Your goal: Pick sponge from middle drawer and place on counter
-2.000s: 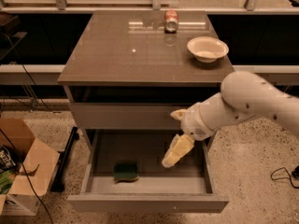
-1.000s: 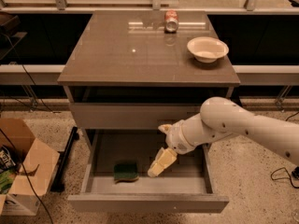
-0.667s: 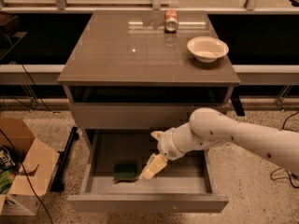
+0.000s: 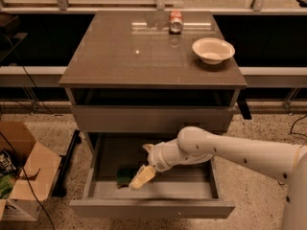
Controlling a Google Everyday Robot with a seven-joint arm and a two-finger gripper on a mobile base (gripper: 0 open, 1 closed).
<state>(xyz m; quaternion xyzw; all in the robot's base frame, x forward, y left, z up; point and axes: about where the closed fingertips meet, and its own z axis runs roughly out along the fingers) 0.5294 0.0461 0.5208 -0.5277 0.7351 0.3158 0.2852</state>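
arm (image 4: 240, 152): reaches in from right | wrist (image 4: 162, 158): bent down | gripper (image 4: 141, 178): below wrist, pointing down-left

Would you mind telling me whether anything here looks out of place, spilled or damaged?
Nothing looks spilled or damaged. The one odd item is the sponge lying in the open drawer, where the claw hangs right beside it. The can and bowl sit apart on the counter.
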